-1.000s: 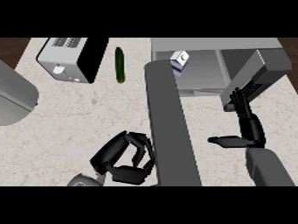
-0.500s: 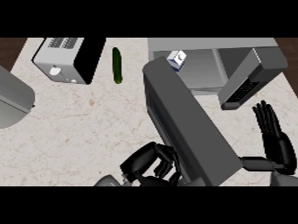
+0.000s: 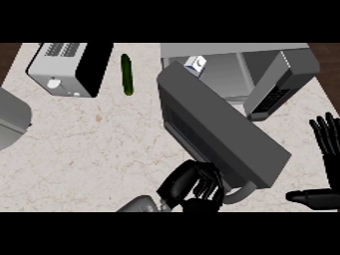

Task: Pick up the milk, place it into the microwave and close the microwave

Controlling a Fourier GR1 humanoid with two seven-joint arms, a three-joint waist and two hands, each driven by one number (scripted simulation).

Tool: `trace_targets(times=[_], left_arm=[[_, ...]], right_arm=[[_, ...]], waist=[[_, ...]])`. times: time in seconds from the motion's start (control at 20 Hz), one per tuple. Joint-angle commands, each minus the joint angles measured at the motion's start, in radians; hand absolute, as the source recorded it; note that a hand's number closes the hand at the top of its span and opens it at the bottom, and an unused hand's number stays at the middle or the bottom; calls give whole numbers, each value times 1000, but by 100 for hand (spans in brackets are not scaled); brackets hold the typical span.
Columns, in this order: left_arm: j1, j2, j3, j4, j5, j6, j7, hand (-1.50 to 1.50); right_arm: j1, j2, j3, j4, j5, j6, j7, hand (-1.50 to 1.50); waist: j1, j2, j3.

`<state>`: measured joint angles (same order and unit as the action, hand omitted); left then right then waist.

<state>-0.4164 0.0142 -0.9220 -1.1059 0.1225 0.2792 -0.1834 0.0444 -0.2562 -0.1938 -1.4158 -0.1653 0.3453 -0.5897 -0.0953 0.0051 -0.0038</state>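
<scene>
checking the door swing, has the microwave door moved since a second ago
Yes. The microwave door, with the left hand at its handle, has swung across the microwave opening; the milk stands inside.

I am in a kitchen: a pale marbled stone counter (image 3: 91, 144) carries a silver slotted toaster (image 3: 69, 67) at upper left, a green cucumber (image 3: 127, 74), and a grey open microwave (image 3: 275, 74) at upper right.

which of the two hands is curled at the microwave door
The left hand, fingers curled at the handle end of the microwave door. The right hand is open, fingers straight up, near the right edge, touching nothing.
</scene>
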Motion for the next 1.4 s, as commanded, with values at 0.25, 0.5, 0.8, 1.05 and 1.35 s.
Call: trace_targets(times=[0.25,0.5,0.8,1.05,1.35], left_arm=[[-158,-13,-59,6,213,232,-40,150],[-228,-14,-38,40,287,292,-98,150],[-344,-14,20,108,386,325,-93,150],[-403,-14,55,179,453,357,-98,150],[-454,-14,167,188,570,368,-169,150]], right_arm=[[6,-64,3,-126,-103,118,90,-150],[0,-77,55,-202,-130,185,114,-150],[-20,-102,64,-248,-188,219,174,-150],[-31,-113,64,-281,-247,245,197,-150],[-29,-124,68,-308,-305,252,247,-150]], waist=[[-58,13,-2],[-102,23,-3],[-147,35,-3],[-181,46,-2],[-204,56,-7]])
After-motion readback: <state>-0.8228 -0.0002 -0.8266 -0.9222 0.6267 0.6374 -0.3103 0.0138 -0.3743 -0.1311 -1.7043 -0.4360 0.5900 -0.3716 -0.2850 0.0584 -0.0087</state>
